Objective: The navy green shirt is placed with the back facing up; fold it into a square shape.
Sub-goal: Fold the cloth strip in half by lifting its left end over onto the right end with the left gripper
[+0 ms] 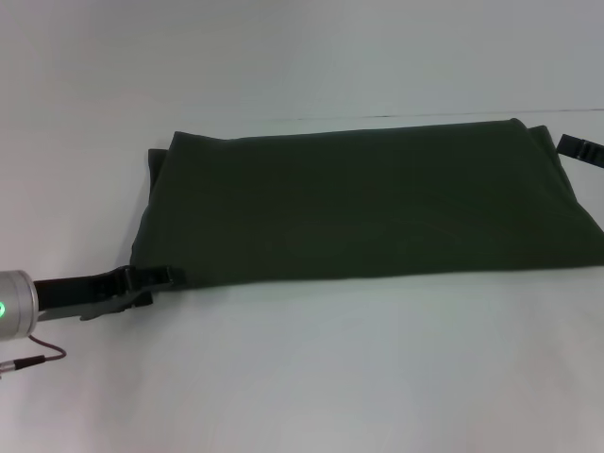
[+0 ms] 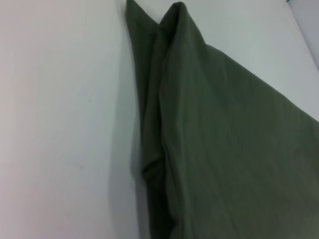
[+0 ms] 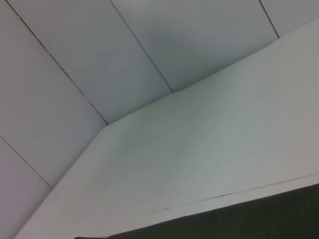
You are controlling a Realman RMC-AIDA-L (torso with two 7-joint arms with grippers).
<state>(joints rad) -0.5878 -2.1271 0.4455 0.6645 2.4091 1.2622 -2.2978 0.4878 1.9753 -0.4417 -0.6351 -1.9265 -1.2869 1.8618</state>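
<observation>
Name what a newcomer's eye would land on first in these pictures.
The shirt, a dark olive slab folded into a long band, lies across the white table. Next comes the left gripper, low at the shirt's near left corner. The right gripper barely peeks in at the far right edge.

No legible text, labels, brands or numbers in any view. The navy green shirt point(image 1: 368, 203) is plain, no print or tag showing. The white table point(image 1: 330, 377) carries no markings. The only sign is a small green indicator light point(image 1: 3, 309) on the left arm's wrist housing.
</observation>
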